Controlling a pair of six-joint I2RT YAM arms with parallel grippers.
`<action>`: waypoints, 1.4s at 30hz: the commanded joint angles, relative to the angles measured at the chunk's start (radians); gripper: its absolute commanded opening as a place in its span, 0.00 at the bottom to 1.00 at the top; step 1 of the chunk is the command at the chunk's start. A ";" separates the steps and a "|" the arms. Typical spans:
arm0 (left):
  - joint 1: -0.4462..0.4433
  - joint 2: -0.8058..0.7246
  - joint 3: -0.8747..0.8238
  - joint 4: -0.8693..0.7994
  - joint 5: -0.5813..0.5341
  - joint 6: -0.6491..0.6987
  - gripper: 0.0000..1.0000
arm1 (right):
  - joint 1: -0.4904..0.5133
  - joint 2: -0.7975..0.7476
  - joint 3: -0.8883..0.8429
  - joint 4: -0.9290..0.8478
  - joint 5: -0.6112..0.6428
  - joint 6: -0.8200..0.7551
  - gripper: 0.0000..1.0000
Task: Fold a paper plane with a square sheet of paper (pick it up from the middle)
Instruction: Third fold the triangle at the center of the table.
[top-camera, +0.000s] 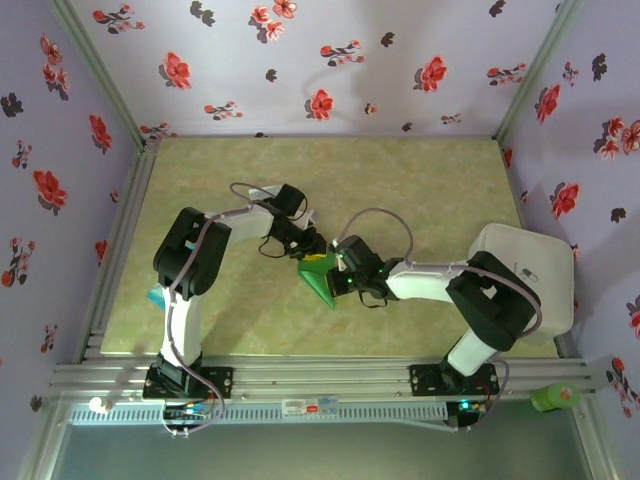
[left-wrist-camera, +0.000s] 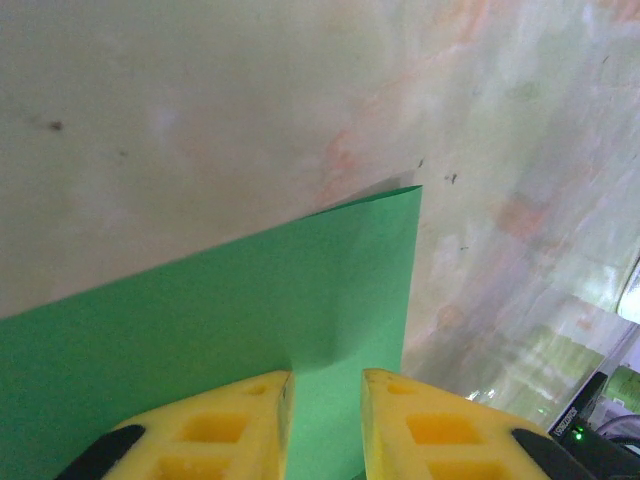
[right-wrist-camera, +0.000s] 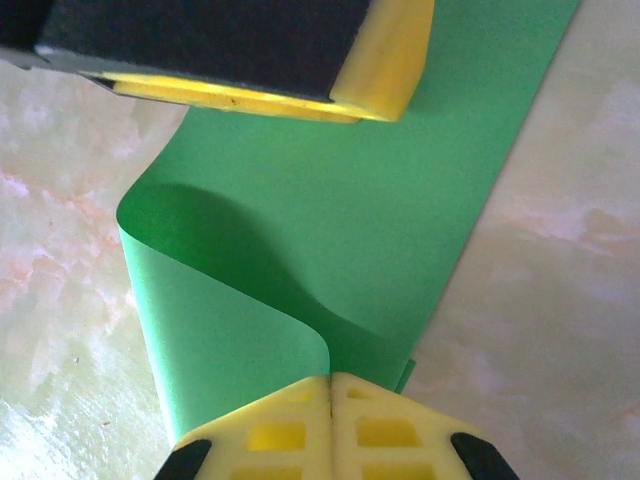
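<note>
Right gripper (right-wrist-camera: 330, 380) first: the yellow fingertips are seen pressed tight together with no gap, and a curled-over flap of the green sheet of paper (right-wrist-camera: 400, 200) is pinched between them. The flap is lifted off the table (right-wrist-camera: 560, 300) in a soft loop.

Left gripper (left-wrist-camera: 327, 378) — the jaws are held narrowly apart, with a slim strip of green showing in the gap. Whether the tips are pressed on the paper or held just above it cannot be told. From the right wrist, one left finger (right-wrist-camera: 390, 70) is seen lying over the far part of the paper, its black pad cut off by the top of the picture.

From above, the green sheet of paper (top-camera: 320, 282) is found at the middle of the table (top-camera: 420, 180) — a small green wedge, largely covered by the two grippers meeting over it. Its folds cannot be made out there.

In the left wrist view, one corner of the paper is seen sharp and slightly raised off the tabletop, with a straight edge running back from it. Bare table is left open on the far side. On the right, a white container (top-camera: 530, 270) is set at the table's edge, just beside the right arm.
</note>
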 joint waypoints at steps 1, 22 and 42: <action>-0.004 0.005 -0.021 -0.032 -0.056 0.004 0.26 | -0.008 0.008 0.031 -0.041 -0.008 0.001 0.00; -0.004 0.004 -0.023 -0.028 -0.056 0.003 0.26 | -0.007 0.018 0.052 -0.066 0.044 -0.002 0.00; -0.004 0.003 -0.027 -0.028 -0.055 0.006 0.26 | -0.007 0.009 0.068 -0.124 0.051 -0.014 0.00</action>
